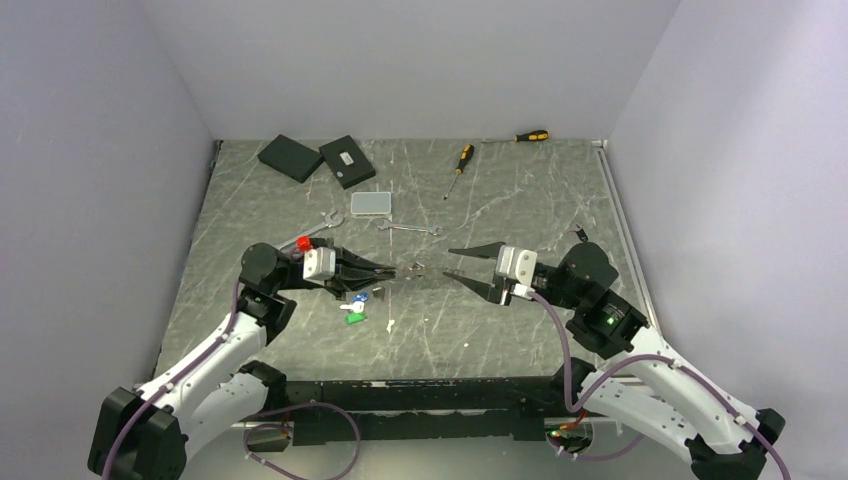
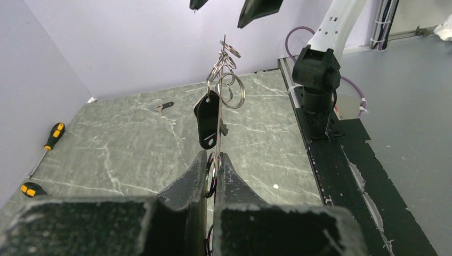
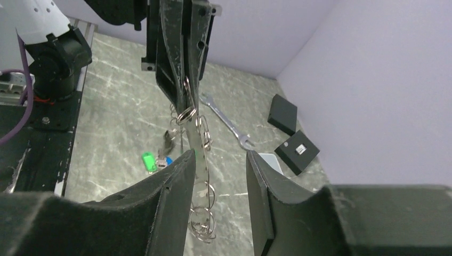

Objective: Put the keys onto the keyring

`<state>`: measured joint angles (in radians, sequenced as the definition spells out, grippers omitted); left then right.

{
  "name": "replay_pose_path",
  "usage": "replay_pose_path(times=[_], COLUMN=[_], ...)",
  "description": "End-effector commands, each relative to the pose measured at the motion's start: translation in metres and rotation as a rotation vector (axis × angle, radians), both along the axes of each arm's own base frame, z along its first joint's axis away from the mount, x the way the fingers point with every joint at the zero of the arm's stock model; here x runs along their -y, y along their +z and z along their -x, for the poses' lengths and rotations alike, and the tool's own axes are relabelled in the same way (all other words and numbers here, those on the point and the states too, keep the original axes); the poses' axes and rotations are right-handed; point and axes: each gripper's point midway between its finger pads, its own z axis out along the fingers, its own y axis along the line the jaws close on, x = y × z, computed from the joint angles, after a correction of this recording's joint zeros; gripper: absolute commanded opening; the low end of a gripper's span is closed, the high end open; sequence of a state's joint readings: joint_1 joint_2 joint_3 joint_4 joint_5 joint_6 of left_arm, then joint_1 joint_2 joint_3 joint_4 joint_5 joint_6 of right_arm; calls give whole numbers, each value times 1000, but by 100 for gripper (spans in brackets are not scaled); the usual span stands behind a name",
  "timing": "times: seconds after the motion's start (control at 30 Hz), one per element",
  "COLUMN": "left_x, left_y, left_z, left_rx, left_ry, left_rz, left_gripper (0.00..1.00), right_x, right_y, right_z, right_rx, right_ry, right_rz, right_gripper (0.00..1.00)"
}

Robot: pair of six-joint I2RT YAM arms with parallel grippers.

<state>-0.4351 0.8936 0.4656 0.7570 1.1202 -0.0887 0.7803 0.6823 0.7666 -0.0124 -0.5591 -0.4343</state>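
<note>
Robotics lab test cell, plain lilac walls (image 1: 400, 60) boxing in a grey marbled counter (image 1: 520, 210), two cabled robot arms (image 1: 205, 365) bolted along its near edge, screwdrivers (image 1: 462, 158) and spanners (image 1: 410, 229) beyond the left hand (image 1: 393, 270)

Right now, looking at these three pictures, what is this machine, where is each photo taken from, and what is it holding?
It is two robot arms bolted to a grey table. The wide picture looks down from above; the other two come from a camera on each wrist. The left gripper is clamped shut on the keyring, with a black-headed key dangling from it. The right gripper is open, facing the rings without touching them. Loose keys, spanners and screwdrivers lie on the table.
</note>
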Motion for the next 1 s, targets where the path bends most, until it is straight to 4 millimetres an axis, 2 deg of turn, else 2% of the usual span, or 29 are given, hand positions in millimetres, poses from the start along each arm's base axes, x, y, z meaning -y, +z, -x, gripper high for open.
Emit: replay_pose_path(times=[0.0,0.1,0.2,0.27,0.37,0.53,0.77,0.97], left_x=[-1,-1,-1,0,1,4,4,3], left_y=[14,13,12,9,5,-4,-7,-11], left_z=[2,2,2,2,0,1,-1,-7], left_rx=[64,63,70,88,114,120,120,125], left_ry=[2,2,-5,-10,-1,0,16,52], left_rz=[23,21,11,-8,-35,-80,-98,-123], left_gripper=[0,0,0,0,0,0,0,0], right_x=[0,-1,-4,-10,-18,-26,-35,-34], right_y=[30,27,23,15,-1,-2,-14,-10], right_z=[6,4,2,2,-1,0,4,7], right_rx=[67,54,27,-1,-65,-79,-137,-137], right_ry=[27,22,23,49,75,112,161,167], right_rz=[-61,-53,-46,-16,52,51,105,89], right_gripper=[42,43,52,52,44,31,30,31])
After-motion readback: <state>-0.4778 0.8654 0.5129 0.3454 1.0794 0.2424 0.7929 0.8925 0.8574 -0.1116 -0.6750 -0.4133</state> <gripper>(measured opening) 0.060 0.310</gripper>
